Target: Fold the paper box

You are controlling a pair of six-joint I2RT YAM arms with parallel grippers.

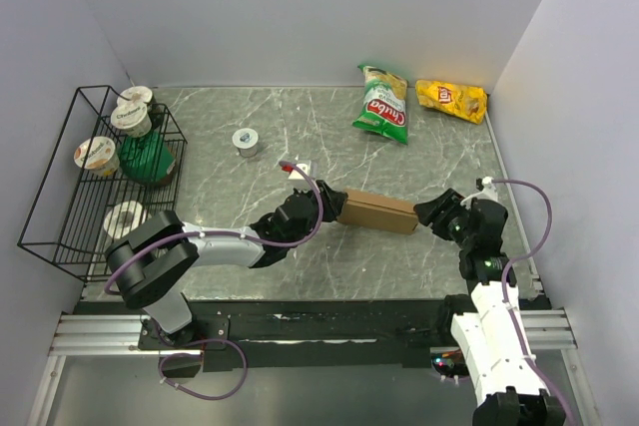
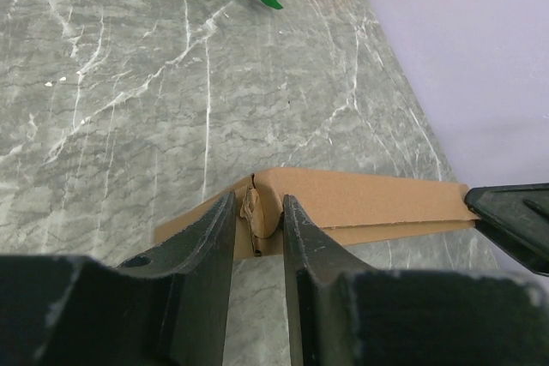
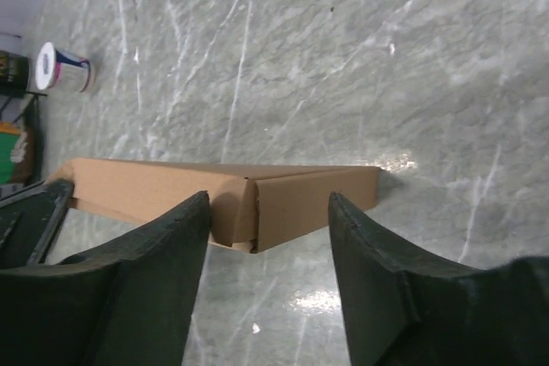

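Note:
The paper box [image 1: 377, 212] is a long brown cardboard box held up above the marble table between both arms. My left gripper [image 1: 329, 205] is at its left end. In the left wrist view the gripper [image 2: 257, 203] is shut on a folded corner flap of the box [image 2: 369, 199], with both fingers pressed against the cardboard. My right gripper [image 1: 431, 214] is at the right end. In the right wrist view it [image 3: 268, 203] stands open astride the box's end [image 3: 300, 199]; the left finger is close to the cardboard and the right finger [image 3: 352, 237] stands apart from it.
A green snack bag [image 1: 382, 105] and a yellow snack bag [image 1: 452, 100] lie at the back right. A black wire rack [image 1: 60, 216] with cups stands at the left. A small tape roll [image 1: 246, 141] sits behind the left gripper. Walls close in the table's sides.

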